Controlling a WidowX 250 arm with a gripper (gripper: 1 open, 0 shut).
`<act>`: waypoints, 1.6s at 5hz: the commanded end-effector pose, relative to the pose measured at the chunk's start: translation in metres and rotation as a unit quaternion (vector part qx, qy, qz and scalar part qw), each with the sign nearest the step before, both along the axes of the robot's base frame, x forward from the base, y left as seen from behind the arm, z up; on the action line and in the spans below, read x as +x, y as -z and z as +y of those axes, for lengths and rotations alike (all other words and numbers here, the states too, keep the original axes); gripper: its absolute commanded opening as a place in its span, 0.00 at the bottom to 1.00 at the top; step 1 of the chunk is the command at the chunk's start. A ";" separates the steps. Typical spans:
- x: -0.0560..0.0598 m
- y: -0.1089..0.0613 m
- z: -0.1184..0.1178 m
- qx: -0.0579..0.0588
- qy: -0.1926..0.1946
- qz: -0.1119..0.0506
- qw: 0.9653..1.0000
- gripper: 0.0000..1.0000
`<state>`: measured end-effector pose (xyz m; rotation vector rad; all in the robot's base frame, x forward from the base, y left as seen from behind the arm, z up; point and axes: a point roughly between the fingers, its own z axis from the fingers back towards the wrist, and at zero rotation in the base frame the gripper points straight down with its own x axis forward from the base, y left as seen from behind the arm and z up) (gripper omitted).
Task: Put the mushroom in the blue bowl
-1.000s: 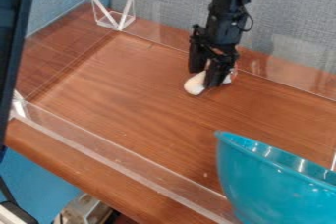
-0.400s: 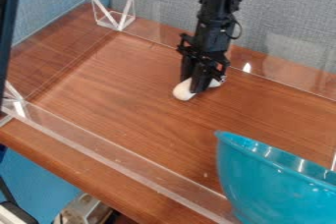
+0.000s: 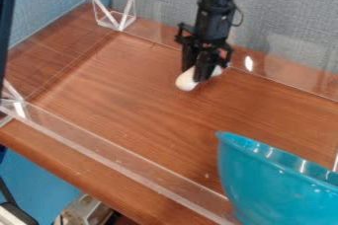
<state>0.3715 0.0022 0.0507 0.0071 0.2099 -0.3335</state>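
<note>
Mushroom (image 3: pixel 188 80) higher in view than before, clamped in the black gripper (image 3: pixel 197 72).

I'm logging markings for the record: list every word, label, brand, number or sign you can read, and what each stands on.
No readable text anywhere.
Bowl: no lettering seen.
Mushroom: none seen, though the claw hides part of it.
Metal part at lower left: too small and blurred to tell.
</note>
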 end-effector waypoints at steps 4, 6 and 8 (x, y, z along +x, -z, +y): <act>0.011 -0.051 -0.013 0.018 -0.044 -0.043 0.998 0.00; 0.011 -0.049 -0.019 0.021 -0.056 -0.046 0.997 0.00; 0.020 -0.052 -0.019 0.023 -0.036 -0.048 0.998 0.00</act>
